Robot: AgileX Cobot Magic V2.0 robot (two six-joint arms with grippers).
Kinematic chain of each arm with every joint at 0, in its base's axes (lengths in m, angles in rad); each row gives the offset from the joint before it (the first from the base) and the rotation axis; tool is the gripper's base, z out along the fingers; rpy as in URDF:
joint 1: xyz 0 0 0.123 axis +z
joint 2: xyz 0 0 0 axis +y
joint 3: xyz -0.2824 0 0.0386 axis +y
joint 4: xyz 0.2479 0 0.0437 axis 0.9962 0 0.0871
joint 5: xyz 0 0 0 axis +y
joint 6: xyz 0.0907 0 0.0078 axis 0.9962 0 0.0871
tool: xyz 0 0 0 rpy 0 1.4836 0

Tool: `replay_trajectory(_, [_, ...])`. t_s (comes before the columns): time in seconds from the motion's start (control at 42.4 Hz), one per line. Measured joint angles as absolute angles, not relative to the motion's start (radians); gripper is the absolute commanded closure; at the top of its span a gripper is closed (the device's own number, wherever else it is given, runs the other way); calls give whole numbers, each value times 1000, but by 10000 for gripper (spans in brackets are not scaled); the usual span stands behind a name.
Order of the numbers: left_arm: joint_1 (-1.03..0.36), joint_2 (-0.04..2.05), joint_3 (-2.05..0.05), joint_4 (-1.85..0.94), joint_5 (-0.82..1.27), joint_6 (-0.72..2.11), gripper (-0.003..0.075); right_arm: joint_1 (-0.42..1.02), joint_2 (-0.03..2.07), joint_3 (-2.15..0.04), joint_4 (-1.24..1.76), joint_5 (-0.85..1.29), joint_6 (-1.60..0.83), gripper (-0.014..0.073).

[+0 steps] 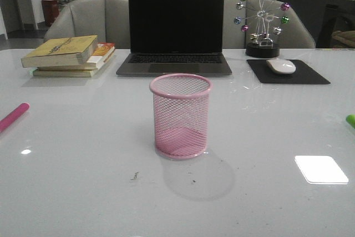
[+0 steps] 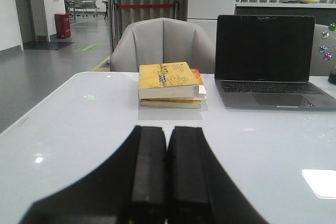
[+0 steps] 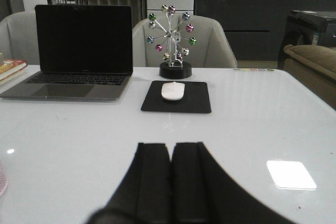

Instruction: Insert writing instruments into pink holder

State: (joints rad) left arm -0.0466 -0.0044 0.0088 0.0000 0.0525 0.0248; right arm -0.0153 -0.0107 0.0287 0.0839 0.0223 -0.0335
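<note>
Left gripper point(image 2: 167, 182) and right gripper point(image 3: 171, 182), each clenched with fingers pressed together, grasping nothing, above the desk point(image 1: 83, 181). Pink holder point(image 1: 181, 116) upright at desk centre, in front of the laptop point(image 1: 175, 30). Pink marker point(image 1: 13, 116) at the left edge; green marker point(image 1: 350, 120) at the right edge.
</note>
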Motion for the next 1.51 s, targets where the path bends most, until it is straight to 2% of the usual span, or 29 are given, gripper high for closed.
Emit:
replay_trajectory(0.708, [-47, -4, 9, 0, 52, 25, 620, -15, -11, 29, 84, 22, -33, 536])
replay_trajectory(0.967, [-47, -4, -9, -16, -36, 25, 620, -15, -11, 16, 84, 11, -33, 536])
replay_trajectory(1.203, [-47, 19, -262, -102, 19, 25, 620, -15, -4, -214, 84, 92, -33, 536])
replay_trajectory(1.509, [-47, 335, -658, -111, 398, 25, 620, -15, 236, -545, 84, 330, -33, 536])
